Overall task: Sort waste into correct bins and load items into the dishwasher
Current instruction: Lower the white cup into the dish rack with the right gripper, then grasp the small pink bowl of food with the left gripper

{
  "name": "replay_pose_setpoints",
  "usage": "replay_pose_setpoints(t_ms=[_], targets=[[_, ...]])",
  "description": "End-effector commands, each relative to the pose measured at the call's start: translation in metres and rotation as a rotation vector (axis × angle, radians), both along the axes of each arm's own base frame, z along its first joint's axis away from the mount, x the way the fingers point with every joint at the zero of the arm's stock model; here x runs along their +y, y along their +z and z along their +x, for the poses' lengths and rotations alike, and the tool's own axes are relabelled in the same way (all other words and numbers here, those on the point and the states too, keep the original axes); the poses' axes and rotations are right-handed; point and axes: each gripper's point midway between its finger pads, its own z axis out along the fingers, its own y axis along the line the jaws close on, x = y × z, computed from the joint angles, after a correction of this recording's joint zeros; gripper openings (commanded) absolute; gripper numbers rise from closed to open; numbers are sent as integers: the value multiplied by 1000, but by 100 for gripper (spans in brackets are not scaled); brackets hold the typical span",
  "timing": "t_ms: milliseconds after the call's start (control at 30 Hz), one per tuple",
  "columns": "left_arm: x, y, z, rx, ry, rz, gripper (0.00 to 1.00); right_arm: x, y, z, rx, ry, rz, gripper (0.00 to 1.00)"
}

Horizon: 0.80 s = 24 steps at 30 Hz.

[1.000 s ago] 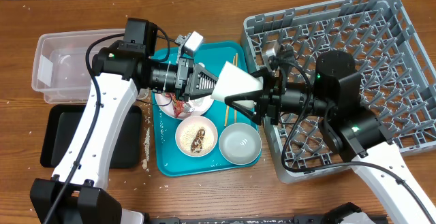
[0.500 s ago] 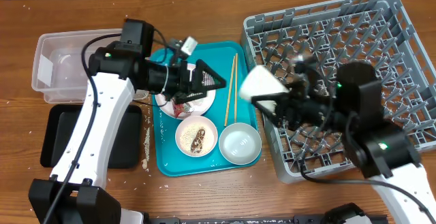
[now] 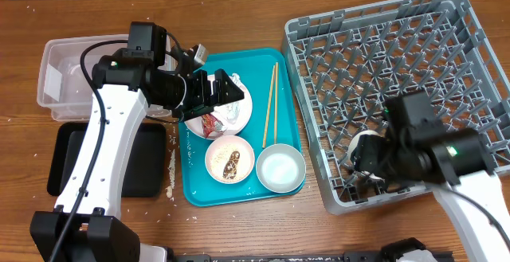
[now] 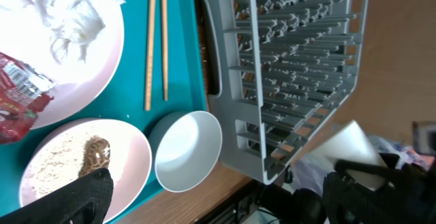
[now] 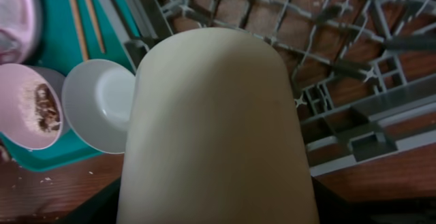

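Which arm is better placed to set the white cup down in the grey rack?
Right. The right gripper holds the white cup over the grey rack. The left gripper is open and empty over the plate on the teal tray, away from the rack.

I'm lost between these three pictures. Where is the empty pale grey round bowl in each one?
Overhead: the empty pale grey round bowl sits lower centre, at the corner of the teal tray nearest the grey plastic rack.
Left wrist: the bowl is bottom centre.
Right wrist: the bowl is at mid-left, partly behind the small white cup.
Shared landmark: the thin wooden chopsticks, close by in every view.
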Motion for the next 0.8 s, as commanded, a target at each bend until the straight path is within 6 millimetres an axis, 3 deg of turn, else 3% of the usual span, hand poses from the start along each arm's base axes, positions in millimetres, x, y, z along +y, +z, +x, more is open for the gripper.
replay_pose_setpoints(t_ms=[0,133,167,233,333,467,633,767], targets=[[0,1,-1,1,8,22,100,4,-20,4,109,-26,-7,52],[1,-2,-4,9,-2,38,100,9,-41,20,162,2,-24,52],[1,-3,-4,10,-2,46,100,11,-45,26,155,1,-25,56],[-1,-4,-6,8,-10,57,100,13,-51,32,165,1,-23,75],[-5,-4,-9,3,-36,60,100,13,-53,29,183,2,-22,81],[-5,-11,-9,-13,-50,123,100,16,-33,39,118,3,-3,89],[3,-27,-9,-11,-20,293,100,23,0,62,-18,21,34,89],[9,-40,-22,34,7,458,98,36,17,75,-120,50,109,89]])
